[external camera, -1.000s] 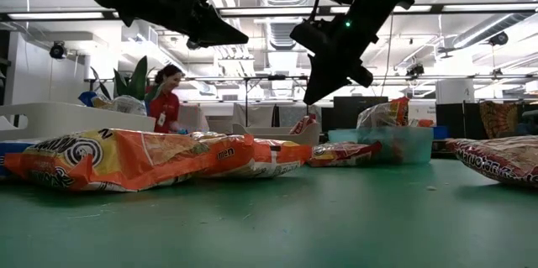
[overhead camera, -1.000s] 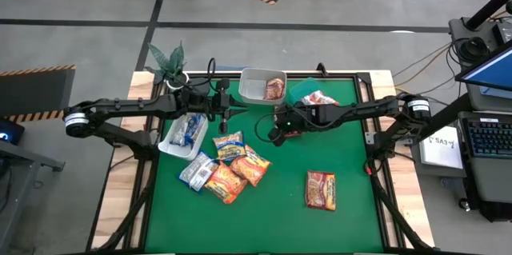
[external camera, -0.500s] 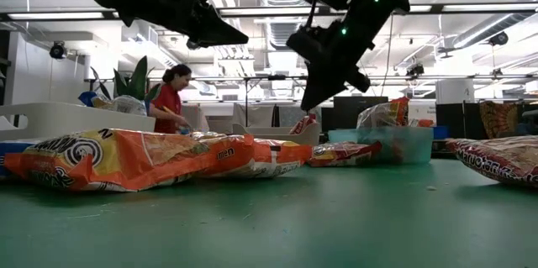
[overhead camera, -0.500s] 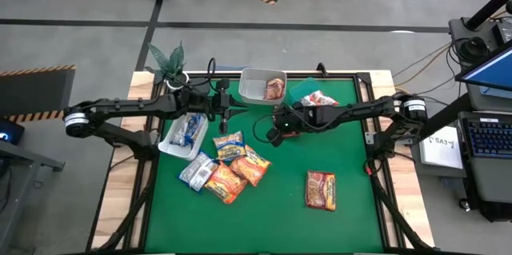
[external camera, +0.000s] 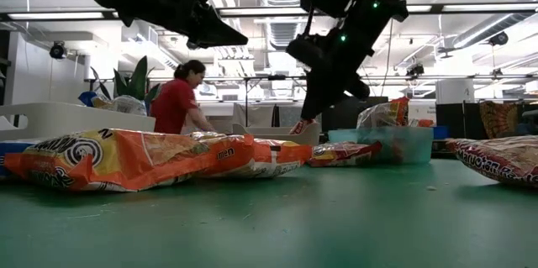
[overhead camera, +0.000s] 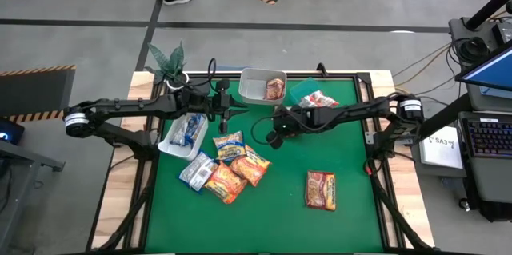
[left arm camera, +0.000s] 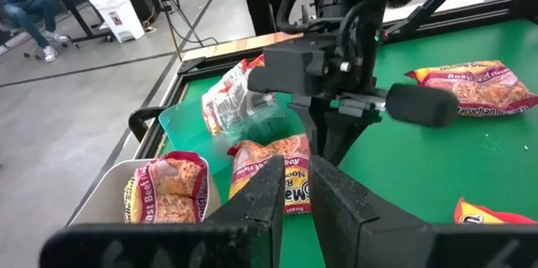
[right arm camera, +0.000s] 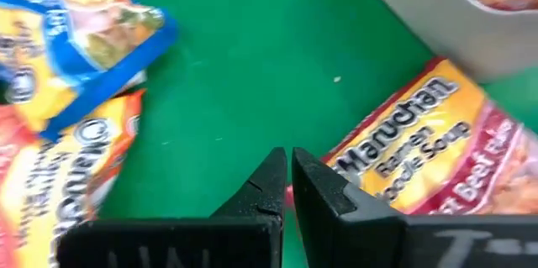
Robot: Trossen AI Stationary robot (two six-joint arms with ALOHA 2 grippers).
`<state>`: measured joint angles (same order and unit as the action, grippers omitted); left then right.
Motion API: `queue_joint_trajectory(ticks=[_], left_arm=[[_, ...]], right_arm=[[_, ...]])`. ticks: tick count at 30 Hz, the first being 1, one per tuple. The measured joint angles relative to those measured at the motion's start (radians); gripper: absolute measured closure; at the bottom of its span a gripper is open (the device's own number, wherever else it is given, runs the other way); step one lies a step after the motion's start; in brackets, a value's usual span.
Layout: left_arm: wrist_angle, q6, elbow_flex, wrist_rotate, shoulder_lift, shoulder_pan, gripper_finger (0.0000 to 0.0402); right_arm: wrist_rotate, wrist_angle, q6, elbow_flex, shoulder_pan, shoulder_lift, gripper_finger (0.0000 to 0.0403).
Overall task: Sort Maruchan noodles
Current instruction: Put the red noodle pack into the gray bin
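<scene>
Right gripper is hovering above the green mat with its fingers pressed nearly together on nothing, and a dark red Maruchan packet is lying just beside its tips in front of the grey tub. Left gripper is hanging beside the white tub, fingers together and empty. Blue-and-orange packets are lying clustered on the mat just beyond the right gripper's tips, with one more red packet well apart and another red-and-white packet sitting in the clear tub behind the gripper.
</scene>
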<state>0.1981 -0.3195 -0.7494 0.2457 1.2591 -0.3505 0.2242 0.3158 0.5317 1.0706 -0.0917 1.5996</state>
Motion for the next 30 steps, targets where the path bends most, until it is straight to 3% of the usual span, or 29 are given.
queue_joint_trajectory(ticks=[7,13,21,25,30], left_arm=[[-0.017,0.000,0.000,0.000,0.000,0.000,0.0363],[-0.022,0.003,-0.001,0.001,0.033,0.001,0.0363],[-0.006,-0.005,-0.039,0.001,0.115,0.000,0.0363],[-0.007,-0.005,-0.052,0.001,0.140,0.000,0.0363],[-0.007,-0.007,-0.055,0.001,0.145,0.000,0.0363]], right_arm=[[-0.124,0.083,0.103,0.002,0.000,-0.018,0.0390],[-0.140,0.214,0.190,0.002,0.000,-0.020,0.0390],[0.167,0.223,0.218,0.002,-0.002,-0.005,0.0390],[0.216,0.224,0.217,0.002,0.000,0.022,0.0390],[0.197,0.229,0.211,0.001,0.000,0.075,0.0390]])
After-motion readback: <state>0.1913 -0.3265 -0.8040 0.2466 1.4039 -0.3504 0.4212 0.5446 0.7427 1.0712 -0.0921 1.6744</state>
